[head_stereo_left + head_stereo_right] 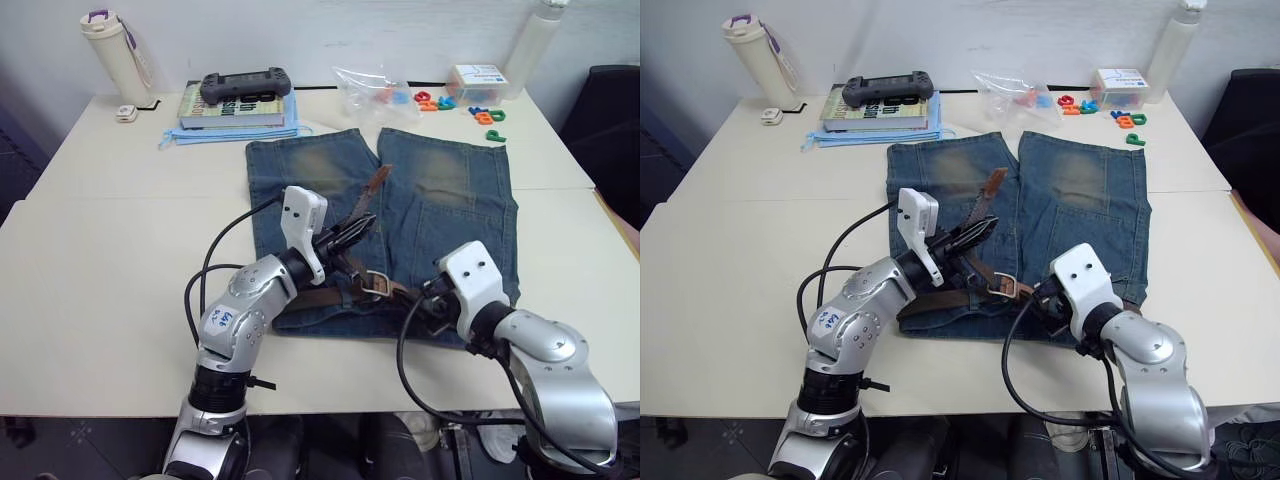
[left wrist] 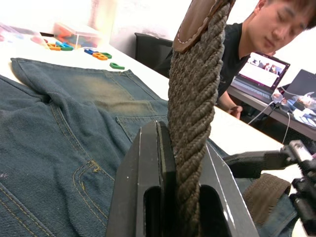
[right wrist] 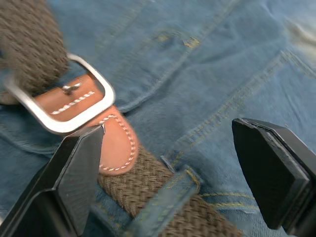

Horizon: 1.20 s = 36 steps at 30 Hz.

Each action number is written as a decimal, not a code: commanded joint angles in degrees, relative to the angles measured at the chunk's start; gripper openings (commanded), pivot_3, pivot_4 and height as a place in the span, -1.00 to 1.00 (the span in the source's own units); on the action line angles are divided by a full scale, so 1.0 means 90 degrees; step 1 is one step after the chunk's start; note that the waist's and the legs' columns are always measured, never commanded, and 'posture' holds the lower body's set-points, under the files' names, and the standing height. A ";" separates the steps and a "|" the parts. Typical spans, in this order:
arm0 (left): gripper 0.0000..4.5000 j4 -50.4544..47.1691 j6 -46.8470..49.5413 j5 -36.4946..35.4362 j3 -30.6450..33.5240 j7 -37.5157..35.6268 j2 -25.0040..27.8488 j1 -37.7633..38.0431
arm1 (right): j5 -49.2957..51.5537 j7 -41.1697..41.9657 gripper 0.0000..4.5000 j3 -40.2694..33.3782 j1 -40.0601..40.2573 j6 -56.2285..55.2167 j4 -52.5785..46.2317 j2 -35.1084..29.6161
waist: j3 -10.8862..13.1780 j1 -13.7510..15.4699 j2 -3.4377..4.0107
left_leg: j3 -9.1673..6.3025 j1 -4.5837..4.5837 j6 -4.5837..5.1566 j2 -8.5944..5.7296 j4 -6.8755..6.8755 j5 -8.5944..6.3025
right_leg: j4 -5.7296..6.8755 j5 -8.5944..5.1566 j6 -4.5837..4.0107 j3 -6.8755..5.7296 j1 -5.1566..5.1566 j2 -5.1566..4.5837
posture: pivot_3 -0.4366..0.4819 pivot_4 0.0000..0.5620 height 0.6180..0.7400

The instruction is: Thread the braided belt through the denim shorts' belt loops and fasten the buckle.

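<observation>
The left gripper (image 1: 345,238) is clamped on the free end of the braided belt (image 2: 192,123), holding its tan tip up over the middle of the denim shorts (image 1: 455,215). The shorts lie flat on the counter (image 1: 110,230) with the waistband along the near edge and the legs pointing toward the far side. The belt runs along the waistband, passing under a belt loop (image 3: 165,200) just beside the buckle (image 3: 74,106), which rests near the centre of the waist. The right gripper (image 3: 168,173) stands with its fingers spread wide, low over the waistband just right of the buckle, touching nothing. To the left of the shorts the counter is bare; books (image 1: 235,110) and coloured toys (image 1: 480,110) sit along the far edge, close to the shorts.
</observation>
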 commanded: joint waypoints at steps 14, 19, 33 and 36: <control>-1.00 -0.0904 0.1459 -0.2952 0.2019 0.0736 0.0212 -0.0248 | 0.0319 -0.0895 0.95 0.0686 0.0645 -0.0510 0.0433 -0.0411 | -0.0013 -0.0142 -0.0017 | -0.0003 0.0019 -0.0006 0.0003 -0.0003 0.0003 | 0.0007 0.0000 0.0000 0.0000 0.0011 0.0004 | -0.05 -0.47 -0.32; -1.00 -0.1024 0.1902 -0.3607 0.2231 0.0723 0.0847 0.0078 | 0.0446 -0.0997 0.95 0.0732 0.0619 -0.0499 0.0417 -0.0451 | -0.0014 -0.0148 -0.0020 | -0.0002 0.0038 -0.0009 0.0004 -0.0008 0.0001 | 0.0006 -0.0001 -0.0002 0.0002 0.0027 0.0005 | -0.05 -0.47 -0.32; -1.00 -0.0915 0.1093 -0.2335 0.1108 0.0422 0.1444 0.0554 | 0.2370 0.0157 0.95 -0.0847 -0.0306 -0.0080 -0.0848 -0.0916 | -0.0014 -0.0109 -0.0021 | -0.0002 0.0046 -0.0003 0.0004 -0.0015 -0.0006 | -0.0004 -0.0003 -0.0006 0.0000 0.0038 0.0002 | -0.05 -0.47 -0.32; -1.00 -0.0909 0.1068 -0.2388 0.1108 0.0374 0.1467 0.0587 | 0.2811 0.0043 0.86 -0.1176 -0.0711 0.0266 -0.0638 -0.0719 | -0.0014 -0.0119 -0.0021 | -0.0002 0.0045 0.0000 0.0004 -0.0015 -0.0008 | -0.0007 -0.0003 -0.0005 0.0000 0.0039 0.0002 | -0.05 -0.47 -0.32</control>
